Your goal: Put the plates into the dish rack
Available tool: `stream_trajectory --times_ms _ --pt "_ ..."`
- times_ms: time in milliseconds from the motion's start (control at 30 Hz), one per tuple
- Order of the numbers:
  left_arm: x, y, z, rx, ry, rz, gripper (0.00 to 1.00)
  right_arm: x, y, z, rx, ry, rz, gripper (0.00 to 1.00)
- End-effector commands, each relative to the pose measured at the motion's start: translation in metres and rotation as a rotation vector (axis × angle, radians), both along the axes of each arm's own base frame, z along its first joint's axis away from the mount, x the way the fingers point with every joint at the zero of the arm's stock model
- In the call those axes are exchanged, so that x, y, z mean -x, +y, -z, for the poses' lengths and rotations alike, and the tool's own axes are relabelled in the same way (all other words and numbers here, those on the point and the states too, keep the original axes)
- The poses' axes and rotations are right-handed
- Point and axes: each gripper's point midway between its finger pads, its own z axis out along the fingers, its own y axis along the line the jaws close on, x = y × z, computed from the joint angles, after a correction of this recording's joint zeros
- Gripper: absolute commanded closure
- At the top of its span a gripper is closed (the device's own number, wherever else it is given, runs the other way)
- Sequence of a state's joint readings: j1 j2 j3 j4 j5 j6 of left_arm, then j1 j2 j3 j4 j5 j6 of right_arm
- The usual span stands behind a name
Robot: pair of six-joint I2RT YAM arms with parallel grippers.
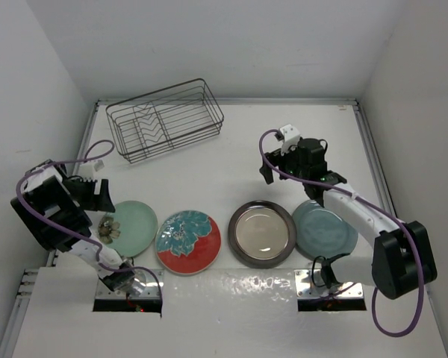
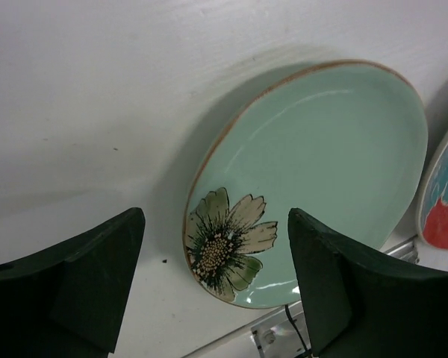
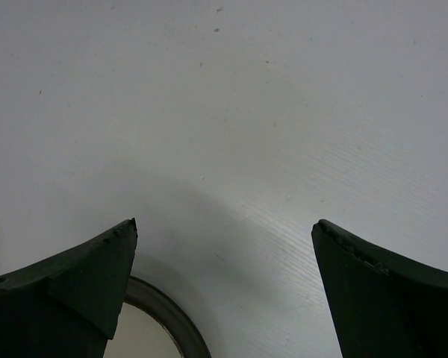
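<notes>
Left gripper [image 2: 215, 218] spread wide, facing glossy round mint plate [image 2: 321, 171]; right gripper [image 3: 224, 224] wide, empty; thin-wire rack [image 1: 166, 119] well apart.

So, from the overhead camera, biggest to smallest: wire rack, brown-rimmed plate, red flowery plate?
1. dish rack, clearly largest.
2. brown-rimmed plate and red floral plate: they look about alike, so I won't rank them.

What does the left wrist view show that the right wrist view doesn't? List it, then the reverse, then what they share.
Left wrist only: the mint-green plate with a painted flower, and an edge of the red plate. Right wrist only: a sliver of the brown-rimmed plate. Both: an open gripper over the white table.
</notes>
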State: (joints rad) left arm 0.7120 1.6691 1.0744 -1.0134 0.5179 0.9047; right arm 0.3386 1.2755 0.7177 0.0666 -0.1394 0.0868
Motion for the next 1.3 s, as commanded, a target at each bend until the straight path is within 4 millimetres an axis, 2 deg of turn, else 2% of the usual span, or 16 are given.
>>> stream_trajectory --times_ms 0,67,133,333,433,533,600,633,667,767,833,867,933,967,1067,1267 --pt "0.018 -0.014 0.012 0.037 0.022 0.104 0.26 -0.010 0.015 -0.024 -0.014 -0.072 -0.029 0.02" --pt "0.023 -0.007 0.024 -0.013 0.046 0.114 0.26 -0.012 0.015 -0.023 -0.004 -0.075 -0.014 0.02" --pt "0.029 -0.009 0.033 -0.002 0.069 0.123 0.26 -0.012 0.019 -0.025 0.007 -0.083 -0.008 0.02" --pt "0.023 -0.005 0.037 0.036 0.084 0.150 0.32 -0.005 0.028 -0.026 0.033 -0.087 -0.003 0.02" --pt "0.026 -0.003 0.045 0.047 0.125 0.158 0.43 -0.001 0.027 -0.027 0.049 -0.088 0.008 0.02" --pt "0.034 -0.002 0.051 0.075 0.203 0.166 0.67 0.001 0.021 -0.028 0.063 -0.091 0.034 0.02" --pt "0.032 -0.001 0.048 0.090 0.203 0.171 0.95 0.000 0.017 -0.030 0.069 -0.103 0.055 0.01" --pt "0.027 0.002 0.046 0.081 0.191 0.159 1.00 -0.001 0.016 -0.034 0.065 -0.119 0.062 0.01" --pt "0.022 0.004 0.042 0.072 0.180 0.144 1.00 -0.001 0.015 -0.035 0.065 -0.122 0.067 0.01" --pt "-0.017 0.029 0.010 -0.007 0.053 0.110 1.00 -0.001 0.014 -0.040 0.060 -0.143 0.076 0.01" --pt "-0.032 0.038 -0.015 -0.051 -0.016 0.114 1.00 0.000 0.013 -0.039 0.063 -0.143 0.075 0.01" --pt "-0.046 0.046 -0.038 -0.087 -0.088 0.134 1.00 0.001 0.013 -0.039 0.064 -0.146 0.073 0.01" --pt "-0.057 0.048 -0.062 -0.122 -0.158 0.164 1.00 0.002 0.011 -0.038 0.070 -0.153 0.071 0.01" --pt "-0.067 0.049 -0.084 -0.167 -0.219 0.190 1.00 0.003 0.010 -0.037 0.073 -0.154 0.070 0.01" --pt "-0.080 0.050 -0.117 -0.293 -0.314 0.278 1.00 0.004 0.008 -0.035 0.086 -0.167 0.068 0.01" --pt "-0.096 0.058 -0.147 -0.450 -0.407 0.307 1.00 0.003 0.005 -0.035 0.115 -0.186 0.062 0.01"
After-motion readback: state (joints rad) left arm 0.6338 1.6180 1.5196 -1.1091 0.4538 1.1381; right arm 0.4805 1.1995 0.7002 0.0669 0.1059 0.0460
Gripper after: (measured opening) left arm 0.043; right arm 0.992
